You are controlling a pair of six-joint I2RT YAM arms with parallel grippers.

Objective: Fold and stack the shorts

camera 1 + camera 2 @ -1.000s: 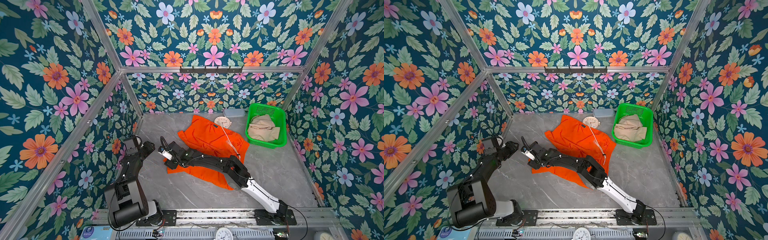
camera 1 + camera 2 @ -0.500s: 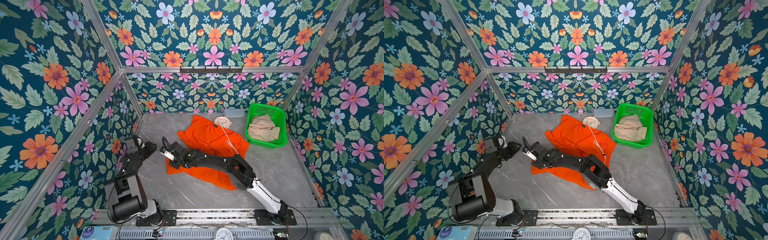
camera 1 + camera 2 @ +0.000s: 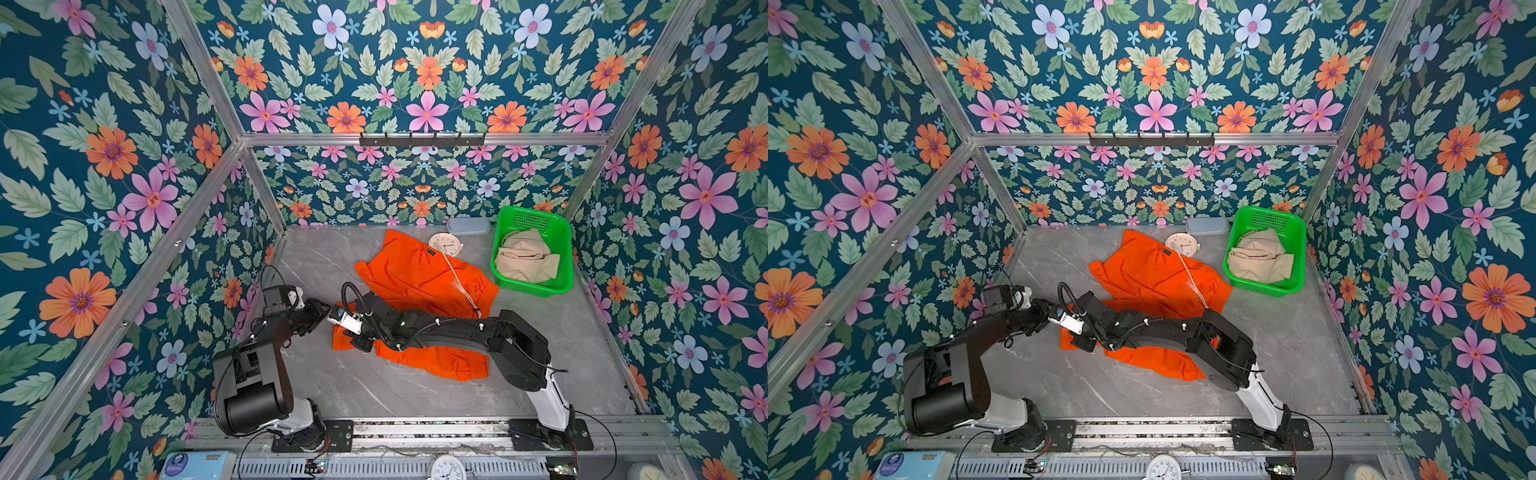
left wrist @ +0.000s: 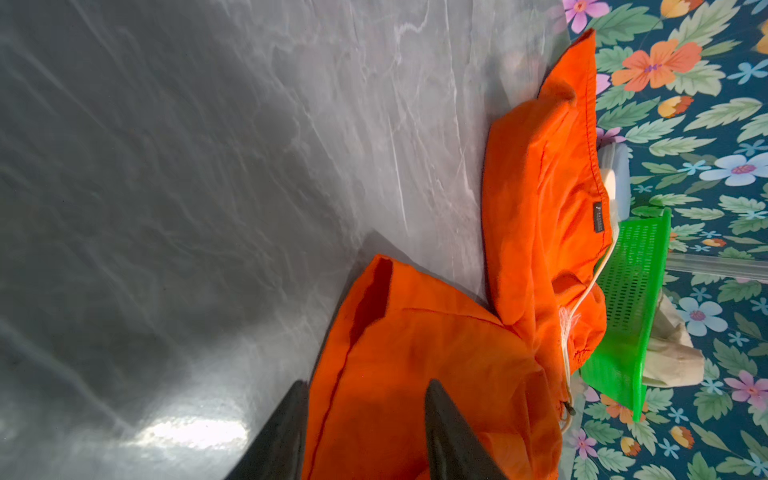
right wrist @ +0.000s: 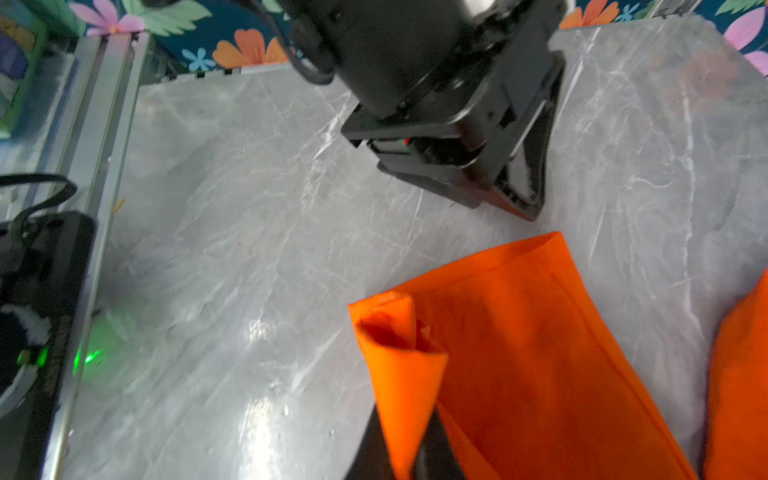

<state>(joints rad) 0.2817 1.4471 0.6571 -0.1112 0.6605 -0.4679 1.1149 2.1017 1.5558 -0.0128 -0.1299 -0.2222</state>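
Orange shorts (image 3: 419, 278) are lying spread on the table (image 3: 374, 390), with the waist and white drawstring (image 3: 459, 282) turned toward the green basket (image 3: 536, 218), where the beige shorts (image 3: 523, 257) are sitting bunched. Both legs are pointing away from the basket, toward the left arm's side. I'm working the nearer leg: its long axis is running across the table under my right forearm, and its hem is ending right where the two arms are meeting. My right end effector (image 5: 405, 432) is clamping the front corner of that hem, and the right wrist view is showing the cloth curling up between its closed fingers. My left end effector (image 4: 365, 382) is hovering with its fingers apart and gripping nothing. In its own wrist view the hem is lying straight ahead of the gap. From the right wrist camera I'm seeing it just beyond the hem's back corner, with a strip of bare table between. So I'm judging the back corner to be the left arm's to take, since it is much the nearer, with a short push forward along the leg's axis. Only then would both corners be lifting together to carry the leg over.
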